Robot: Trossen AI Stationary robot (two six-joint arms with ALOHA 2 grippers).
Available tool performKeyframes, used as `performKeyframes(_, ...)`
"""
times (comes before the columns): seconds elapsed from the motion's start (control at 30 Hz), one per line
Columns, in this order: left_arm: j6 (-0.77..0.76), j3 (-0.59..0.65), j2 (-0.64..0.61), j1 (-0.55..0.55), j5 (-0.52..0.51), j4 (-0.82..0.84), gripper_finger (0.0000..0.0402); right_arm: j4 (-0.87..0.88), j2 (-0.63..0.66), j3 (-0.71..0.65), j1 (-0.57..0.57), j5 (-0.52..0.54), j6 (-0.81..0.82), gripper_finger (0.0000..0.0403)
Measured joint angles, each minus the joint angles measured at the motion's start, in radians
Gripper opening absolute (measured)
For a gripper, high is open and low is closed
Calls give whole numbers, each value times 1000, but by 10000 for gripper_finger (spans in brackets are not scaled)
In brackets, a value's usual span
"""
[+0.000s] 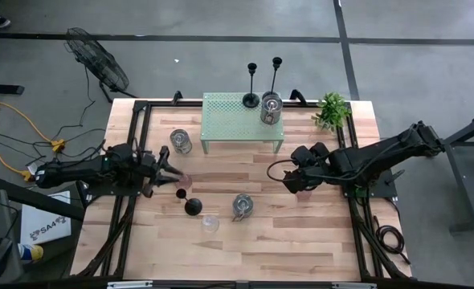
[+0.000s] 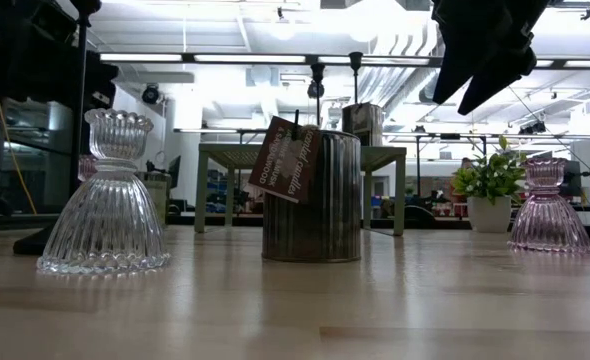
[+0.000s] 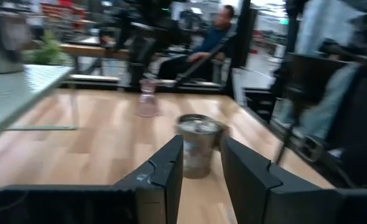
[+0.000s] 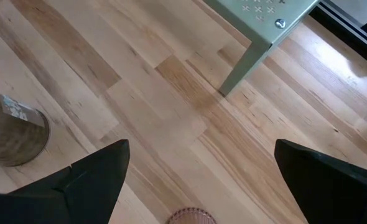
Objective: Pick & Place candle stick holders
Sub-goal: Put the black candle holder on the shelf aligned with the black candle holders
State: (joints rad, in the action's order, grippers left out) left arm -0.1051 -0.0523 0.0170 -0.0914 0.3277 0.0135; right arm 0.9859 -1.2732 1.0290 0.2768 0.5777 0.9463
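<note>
Bare tabletop (image 1: 301, 233) right of jar (image 1: 242, 206)

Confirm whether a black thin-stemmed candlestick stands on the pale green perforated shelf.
Yes: two black thin-stemmed candlesticks stand on the pale green perforated shelf, beside a silvery jar.

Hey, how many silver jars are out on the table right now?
3. One silver jar stands on the green shelf, one on the table left of the shelf, one near the table's front middle. None seems hidden.

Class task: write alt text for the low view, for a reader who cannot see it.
At table level, a ribbed silvery jar with a paper tag stands centre, a clear glass holder to the picture's left and a pink one to the right. Behind are a green shelf and a plant.
</note>
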Motion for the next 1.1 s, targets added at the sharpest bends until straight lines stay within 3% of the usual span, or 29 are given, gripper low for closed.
performKeyframes(0.53,-52,-3,1,23,98,12,107,-2,0,0,0,-37,19,392)
performKeyframes(0.87,19,0,135,171,-67,-30,108,-3,0,0,0,-33,22,392)
performKeyframes(1.1,26,0,281,233,-127,-156,146,-3,0,0,0,-49,30,392)
